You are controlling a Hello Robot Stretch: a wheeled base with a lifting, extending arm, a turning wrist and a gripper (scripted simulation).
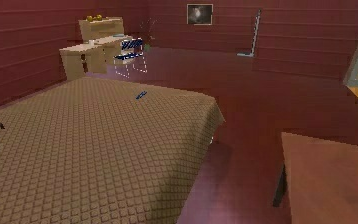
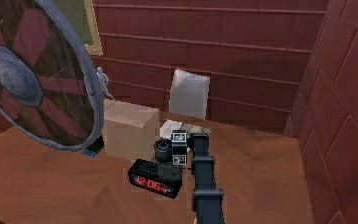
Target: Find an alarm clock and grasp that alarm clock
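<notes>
alarm clock [image 2: 153, 182] on table [image 2: 47, 190], round disc [image 2: 37, 75] left behind it

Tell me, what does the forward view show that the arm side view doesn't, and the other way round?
Forward view: a bed with a tan quilted cover, a small dark thing lying on it, a chair beside a pale desk, and a picture on the far wall.

Arm side view: the robot's arm stretched out, its claw near an alarm clock with red digits, plus a big round red disc, a small statue and a white box.

Both: dark red plank walls and a brown wooden tabletop, probably the same table.
</notes>
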